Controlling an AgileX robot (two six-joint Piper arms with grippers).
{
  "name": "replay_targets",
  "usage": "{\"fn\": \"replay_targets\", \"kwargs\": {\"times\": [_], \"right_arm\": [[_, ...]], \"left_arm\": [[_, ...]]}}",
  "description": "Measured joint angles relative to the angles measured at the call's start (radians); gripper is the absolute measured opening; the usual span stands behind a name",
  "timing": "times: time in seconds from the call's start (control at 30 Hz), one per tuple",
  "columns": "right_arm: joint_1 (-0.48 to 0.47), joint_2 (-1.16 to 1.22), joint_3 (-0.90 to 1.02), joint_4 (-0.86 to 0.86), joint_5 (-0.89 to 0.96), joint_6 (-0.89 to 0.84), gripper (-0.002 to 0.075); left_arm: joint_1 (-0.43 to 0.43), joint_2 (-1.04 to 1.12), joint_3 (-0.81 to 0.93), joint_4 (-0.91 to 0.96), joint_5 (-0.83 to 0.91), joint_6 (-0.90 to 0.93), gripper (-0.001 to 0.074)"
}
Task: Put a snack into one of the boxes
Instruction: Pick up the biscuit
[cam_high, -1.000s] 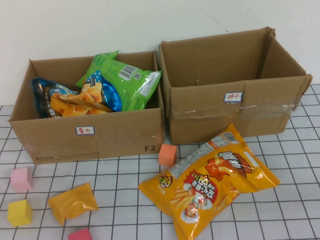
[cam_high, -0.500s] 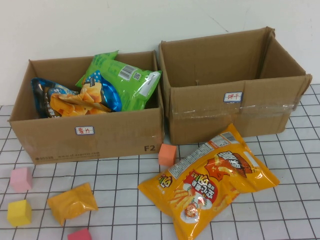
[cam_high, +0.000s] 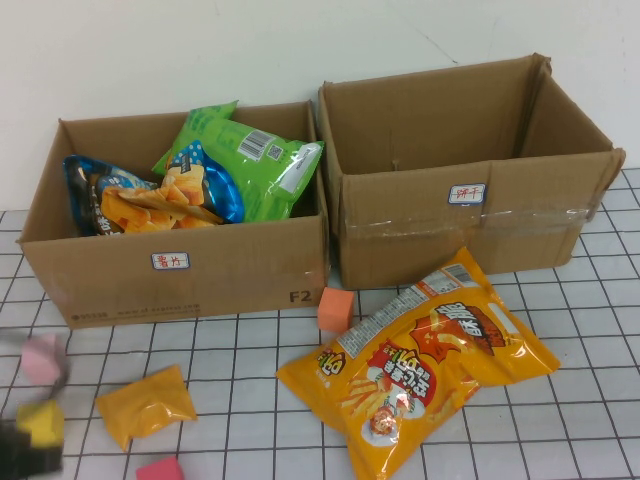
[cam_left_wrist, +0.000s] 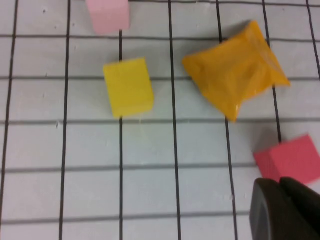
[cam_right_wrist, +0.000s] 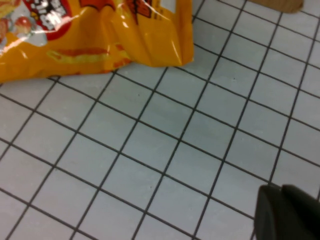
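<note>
A large orange snack bag (cam_high: 420, 365) lies flat on the table in front of the right box (cam_high: 470, 220), which looks empty. A small orange packet (cam_high: 145, 405) lies at the front left. The left box (cam_high: 180, 275) holds a green bag (cam_high: 250, 165) and a blue bag (cam_high: 110, 195). My left gripper (cam_high: 22, 440) shows as a dark blur at the front left corner, over the yellow block (cam_high: 40, 420). In the left wrist view it (cam_left_wrist: 279, 182) is shut and empty, near the small packet (cam_left_wrist: 235, 70). My right gripper (cam_right_wrist: 281, 189) is shut and empty, off the large bag's (cam_right_wrist: 90, 35) edge.
Foam blocks lie around: pink (cam_high: 42, 358), red (cam_high: 160, 468) and orange (cam_high: 336, 308) by the left box's corner. The left wrist view shows the yellow (cam_left_wrist: 128, 87), pink (cam_left_wrist: 107, 15) and red (cam_left_wrist: 290, 157) blocks. The table has a grid cloth.
My left arm has come into the high view at the front left corner, blurred with motion over the yellow and pink blocks. The bags and boxes have not moved.
</note>
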Motion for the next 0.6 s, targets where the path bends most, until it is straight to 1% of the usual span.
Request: {"fn": "replay_targets", "kwargs": {"times": [0.23,0.37,0.43,0.5,0.57,0.6], "right_arm": [[0.0,0.001,0.0,0.028,0.0,-0.03,0.0001],[0.0,0.001,0.0,0.028,-0.006,-0.033,0.0001],[0.0,0.004,0.0,0.028,-0.013,-0.033,0.0001],[0.0,0.008,0.0,0.028,-0.013,-0.035,0.0001],[0.0,0.015,0.0,0.028,-0.013,-0.035,0.0001],[0.0,0.02,0.002,0.028,-0.02,-0.035,0.0001]], "left_arm": [[-0.003,0.337,-0.203,-0.002,0.045,0.027,-0.0001],[-0.044,0.45,-0.266,0.025,0.047,0.039,0.0],[-0.066,0.495,-0.296,0.033,0.047,0.039,0.0019],[-0.083,0.532,-0.317,0.037,0.047,0.039,0.0076],[-0.101,0.569,-0.334,0.037,0.047,0.039,0.0197],[-0.115,0.606,-0.349,0.037,0.047,0.039,0.0359]]}}
